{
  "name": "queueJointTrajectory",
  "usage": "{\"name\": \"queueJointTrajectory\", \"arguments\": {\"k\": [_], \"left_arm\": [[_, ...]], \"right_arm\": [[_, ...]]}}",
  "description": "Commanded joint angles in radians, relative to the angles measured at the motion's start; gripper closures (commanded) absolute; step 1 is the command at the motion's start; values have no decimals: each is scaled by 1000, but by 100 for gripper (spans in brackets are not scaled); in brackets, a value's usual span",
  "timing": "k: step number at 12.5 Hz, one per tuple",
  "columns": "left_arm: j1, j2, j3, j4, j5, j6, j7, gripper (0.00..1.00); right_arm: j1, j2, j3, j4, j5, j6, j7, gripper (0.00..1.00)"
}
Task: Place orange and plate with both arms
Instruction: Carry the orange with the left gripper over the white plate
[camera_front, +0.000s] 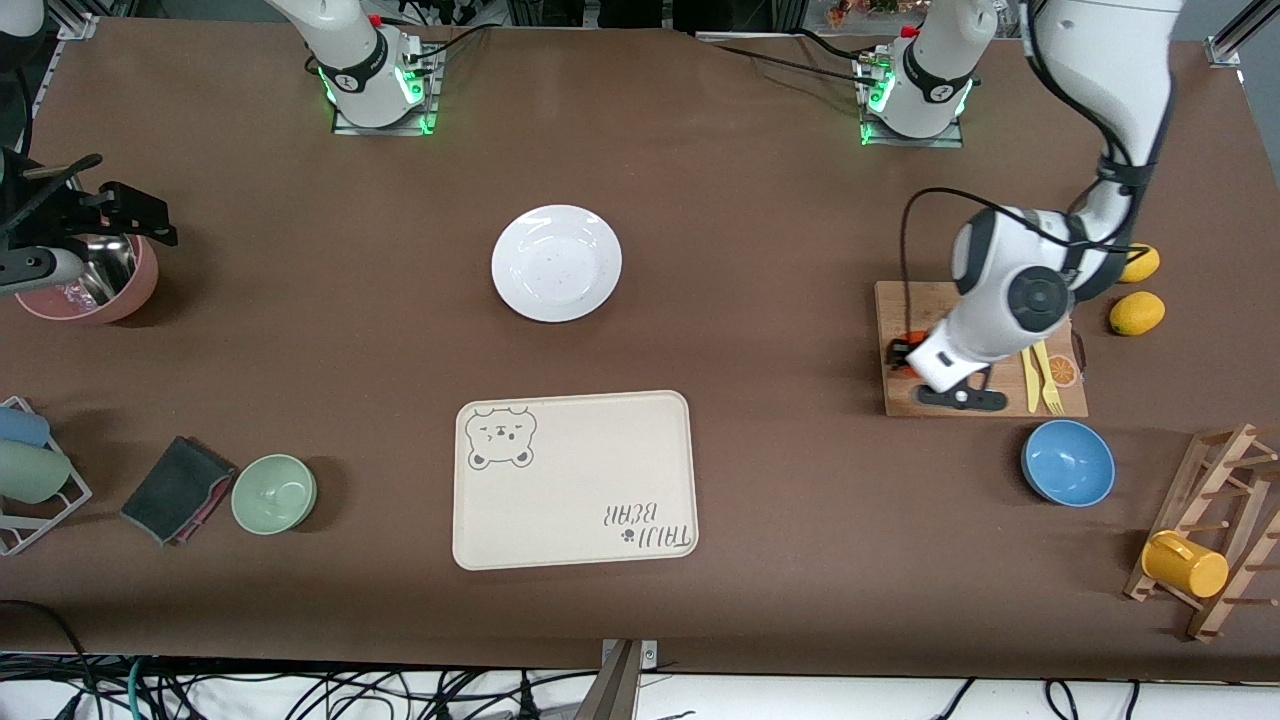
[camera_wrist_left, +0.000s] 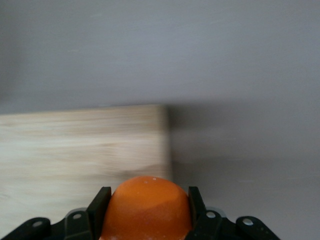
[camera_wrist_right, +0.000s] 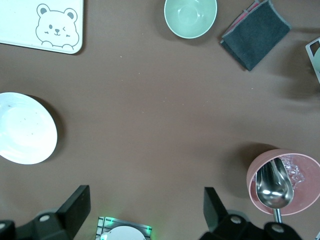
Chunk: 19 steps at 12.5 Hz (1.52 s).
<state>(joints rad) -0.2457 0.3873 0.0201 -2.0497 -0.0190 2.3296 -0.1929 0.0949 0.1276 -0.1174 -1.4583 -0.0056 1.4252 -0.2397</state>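
Note:
The orange (camera_wrist_left: 146, 207) sits between the fingers of my left gripper (camera_wrist_left: 146, 200), which is shut on it. In the front view the left gripper (camera_front: 905, 358) is low over the wooden cutting board (camera_front: 985, 408), at the board's edge toward the right arm's end, and only a sliver of the orange (camera_front: 903, 364) shows. I cannot tell whether the orange touches the board (camera_wrist_left: 75, 145). The white plate (camera_front: 556, 262) lies empty on the table's middle, farther from the front camera than the cream tray. My right gripper (camera_front: 110, 212) is open and empty over the pink bowl; its wrist view (camera_wrist_right: 145, 200) shows the plate (camera_wrist_right: 22, 127).
A cream bear tray (camera_front: 575, 480) lies nearer the camera than the plate. A pink bowl (camera_front: 95, 285) with a spoon, a green bowl (camera_front: 274, 493) and a dark cloth (camera_front: 178, 488) are at the right arm's end. A blue bowl (camera_front: 1067, 462), two lemons (camera_front: 1137, 313), yellow cutlery (camera_front: 1040, 375) and a rack with a yellow mug (camera_front: 1185, 565) are at the left arm's end.

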Motion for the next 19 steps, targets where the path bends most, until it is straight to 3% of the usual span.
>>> {"name": "queueJointTrajectory", "arguments": {"k": [1,5,7,11,14,15,16,17,19], "left_arm": [[-203,4,4,106,-5,-93,-333,100],[-473,109,-12,296,-162,-99,-699,100],[-585,209,-12,415,-171,-90,-836,100],[-716,415,-12,653,-174,-78,-999,100],[-774,482,-12,698,-174,-11,-1031,100],[-779,490,-12,700,-173,9,-1034,81],[-777,490,-12,700,-173,13,-1027,16],[-779,489,-11,698,-165,13,-1030,0],[-773,475,-6,700,-160,-9,-1031,0]], "right_arm": [[-3,0,4,13,-4,-17,-6,0],[-3,0,4,12,-4,-17,-6,0],[-3,0,4,13,-2,-12,-6,0],[-9,0,2,15,-1,-2,-3,0],[-11,1,1,18,-2,0,7,0],[-9,0,2,18,-4,1,7,0],[-9,0,2,18,-10,7,4,0],[-8,0,2,18,-13,21,-3,0],[-3,0,4,18,-17,23,-6,0]]}}
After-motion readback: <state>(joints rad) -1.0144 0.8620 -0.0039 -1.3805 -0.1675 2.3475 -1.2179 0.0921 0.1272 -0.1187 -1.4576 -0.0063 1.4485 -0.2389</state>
